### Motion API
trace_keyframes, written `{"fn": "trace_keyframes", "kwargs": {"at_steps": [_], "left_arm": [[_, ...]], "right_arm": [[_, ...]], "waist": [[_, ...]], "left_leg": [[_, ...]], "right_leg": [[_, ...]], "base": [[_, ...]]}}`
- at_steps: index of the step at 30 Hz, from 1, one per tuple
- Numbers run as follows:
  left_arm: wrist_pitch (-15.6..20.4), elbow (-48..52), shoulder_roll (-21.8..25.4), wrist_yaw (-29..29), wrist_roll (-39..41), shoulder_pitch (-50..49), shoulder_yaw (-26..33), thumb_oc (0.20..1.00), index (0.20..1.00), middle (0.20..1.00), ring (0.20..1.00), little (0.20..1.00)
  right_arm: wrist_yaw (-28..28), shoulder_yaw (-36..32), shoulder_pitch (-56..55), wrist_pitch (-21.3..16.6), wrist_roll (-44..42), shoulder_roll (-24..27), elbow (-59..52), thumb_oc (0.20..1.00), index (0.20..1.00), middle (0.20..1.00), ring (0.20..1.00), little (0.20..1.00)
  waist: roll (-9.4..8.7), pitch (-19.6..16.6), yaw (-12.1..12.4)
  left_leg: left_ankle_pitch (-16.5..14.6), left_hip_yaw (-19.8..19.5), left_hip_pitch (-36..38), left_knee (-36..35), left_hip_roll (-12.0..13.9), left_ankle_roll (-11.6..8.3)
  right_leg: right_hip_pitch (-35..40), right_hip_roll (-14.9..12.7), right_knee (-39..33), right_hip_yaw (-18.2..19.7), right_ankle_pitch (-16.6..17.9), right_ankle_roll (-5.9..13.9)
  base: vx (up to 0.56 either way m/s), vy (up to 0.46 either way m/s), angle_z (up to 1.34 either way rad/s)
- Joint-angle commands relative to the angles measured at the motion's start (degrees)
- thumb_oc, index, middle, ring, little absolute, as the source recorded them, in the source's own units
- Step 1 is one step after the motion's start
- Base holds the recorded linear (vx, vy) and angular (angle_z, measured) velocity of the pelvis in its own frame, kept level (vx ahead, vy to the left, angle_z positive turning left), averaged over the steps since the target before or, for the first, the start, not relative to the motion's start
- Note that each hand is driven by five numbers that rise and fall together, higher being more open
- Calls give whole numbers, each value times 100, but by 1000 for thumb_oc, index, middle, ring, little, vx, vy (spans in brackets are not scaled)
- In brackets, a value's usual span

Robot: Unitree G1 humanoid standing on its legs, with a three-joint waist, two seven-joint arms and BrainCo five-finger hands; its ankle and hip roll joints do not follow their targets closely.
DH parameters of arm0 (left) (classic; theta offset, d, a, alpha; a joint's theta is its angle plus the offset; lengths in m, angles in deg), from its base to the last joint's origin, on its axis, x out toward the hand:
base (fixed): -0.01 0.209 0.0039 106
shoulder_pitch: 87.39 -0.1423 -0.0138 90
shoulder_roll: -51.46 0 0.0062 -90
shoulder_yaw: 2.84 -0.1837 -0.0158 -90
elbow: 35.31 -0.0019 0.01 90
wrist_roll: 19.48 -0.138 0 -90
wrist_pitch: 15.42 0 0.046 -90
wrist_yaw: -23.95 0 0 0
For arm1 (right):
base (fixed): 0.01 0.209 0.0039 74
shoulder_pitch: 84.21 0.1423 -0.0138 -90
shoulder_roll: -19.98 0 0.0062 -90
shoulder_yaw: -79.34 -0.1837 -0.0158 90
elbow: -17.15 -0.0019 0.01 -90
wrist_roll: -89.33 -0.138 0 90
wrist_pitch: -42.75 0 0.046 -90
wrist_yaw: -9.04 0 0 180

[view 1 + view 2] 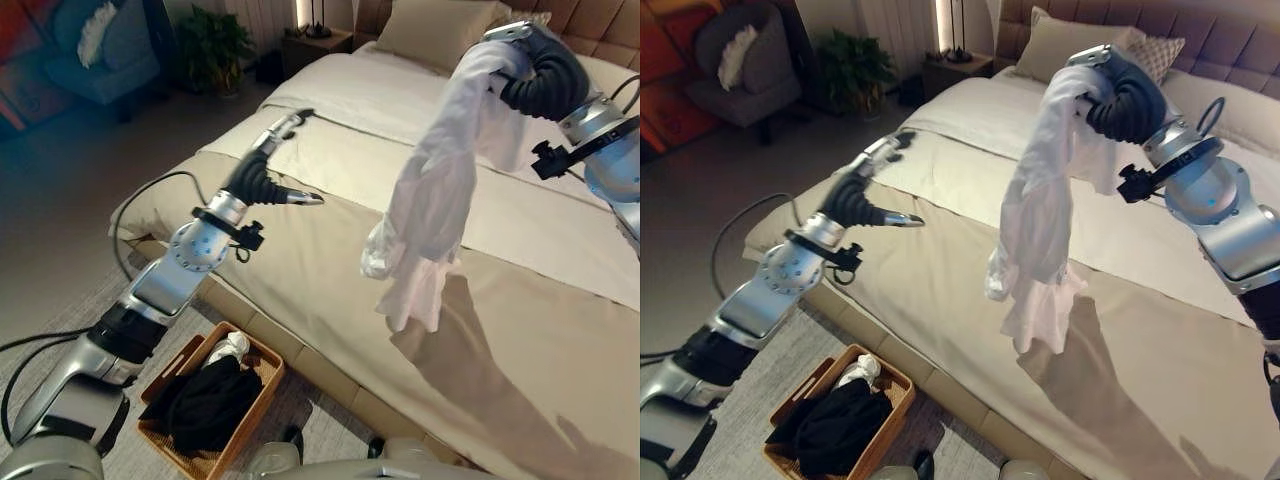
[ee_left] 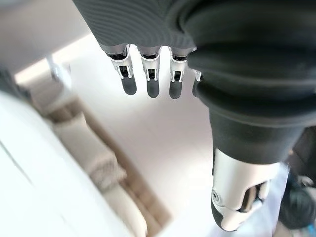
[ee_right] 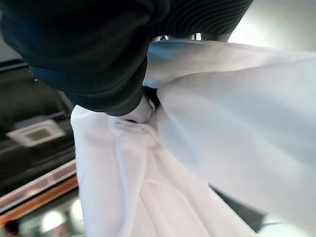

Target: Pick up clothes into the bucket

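Above the bed (image 1: 300, 150), the right hand (image 1: 1118, 92) is clamped on a white garment (image 1: 1035, 215) hanging long, limp and crumpled; carry it high enough to clear the mattress edge, then lower over the near-left basket (image 1: 895, 400). The left hand (image 1: 275, 165) hovers with fingers straight.

we've got open bed (image 1: 560, 330) under the hanging white shirt (image 1: 440, 200); down on the floor the basket (image 1: 262, 385) is half-filled with dark clothes (image 1: 205, 405).
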Motion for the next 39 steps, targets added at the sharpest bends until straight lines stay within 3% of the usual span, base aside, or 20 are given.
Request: {"fn": "trace_keyframes", "kwargs": {"at_steps": [1,4,7,17,19,26,29,30,31,32,34,39], "left_arm": [[97,-390,-235,-31,161,299,54,1000,1000,1000,1000,1000],[-39,-714,-474,-246,472,749,-395,1000,1000,1000,1000,1000],[-175,-1093,-727,-288,186,962,-619,1000,1000,1000,1000,1000],[-480,-2072,-1594,-483,347,1114,-890,1000,1000,1000,1000,1000],[-614,-2183,-1823,-618,799,1114,-984,1000,1000,1000,1000,1000],[-808,-2495,-2217,-661,1297,981,-1040,1000,1000,1000,1000,1000],[-945,-2315,-2277,-900,2256,840,-1122,1000,1000,1000,1000,1000],[-974,-2203,-2240,-940,2508,797,-1152,784,784,784,784,784],[-978,-2195,-2232,-938,2515,795,-1151,784,784,784,784,784],[-1003,-2080,-2190,-967,2729,755,-1174,476,476,476,476,476],[-1077,-1844,-2098,-1052,3152,646,-1224,200,200,200,200,200],[-1131,-1195,-1691,-1257,4154,337,-1053,200,200,200,200,200]], "right_arm": [[82,-4,538,-261,-202,-27,-295,200,200,200,200,200],[92,21,650,-286,-218,-155,-423,200,200,200,200,200],[97,-28,650,-280,-147,-260,-501,200,200,200,200,200],[150,-23,887,-264,-113,-734,-481,200,200,200,200,200],[165,-4,964,-247,-124,-824,-459,200,200,200,200,200],[292,4,1051,-187,88,-1036,-385,200,200,200,200,200],[319,63,1154,-162,89,-1150,-215,200,200,200,200,200],[338,81,1190,-160,95,-1163,-173,200,200,200,200,200],[339,86,1196,-162,94,-1167,-169,200,200,200,200,200],[349,85,1193,-155,92,-1191,-117,200,200,200,200,200],[386,77,1186,-121,137,-1215,22,200,200,200,200,200],[510,35,1144,-80,251,-1145,498,200,200,200,200,200]], "waist": [[-198,-412,23],[-159,-473,-26],[-144,-490,-51],[-104,-520,-88],[-92,-526,-114],[-77,-518,-121],[-64,-533,-129],[-63,-536,-130],[-63,-536,-131],[-59,-539,-130],[-55,-545,-126],[-76,-557,-91]], "left_leg": [[-389,150,-197,465,-37,-42],[-413,123,-139,454,-77,-7],[-429,75,-137,472,-107,18],[-506,8,-133,573,-177,108],[-521,-1,-152,605,-200,132],[-562,1,-222,694,-231,175],[-595,20,-222,726,-245,193],[-604,25,-218,731,-252,200],[-605,27,-217,732,-252,201],[-610,28,-215,732,-258,201],[-611,36,-208,718,-263,205],[-624,45,-214,708,-277,207]], "right_leg": [[80,-11,-560,-84,454,140],[132,-32,-533,-117,435,155],[145,-49,-490,-128,413,156],[174,-119,-428,-134,396,163],[158,-134,-402,-129,398,163],[100,-182,-364,-97,402,174],[102,-203,-366,-75,410,180],[111,-205,-376,-64,415,182],[112,-205,-377,-63,415,183],[118,-206,-389,-62,418,185],[125,-206,-410,-58,429,193],[107,-223,-409,-25,427,206]], "base": [[30,15,-2],[12,7,0],[6,5,1],[4,3,2],[0,0,0],[2,4,-1],[25,24,-4],[0,0,0],[0,0,0],[0,0,0],[0,0,0],[4,6,0]]}}
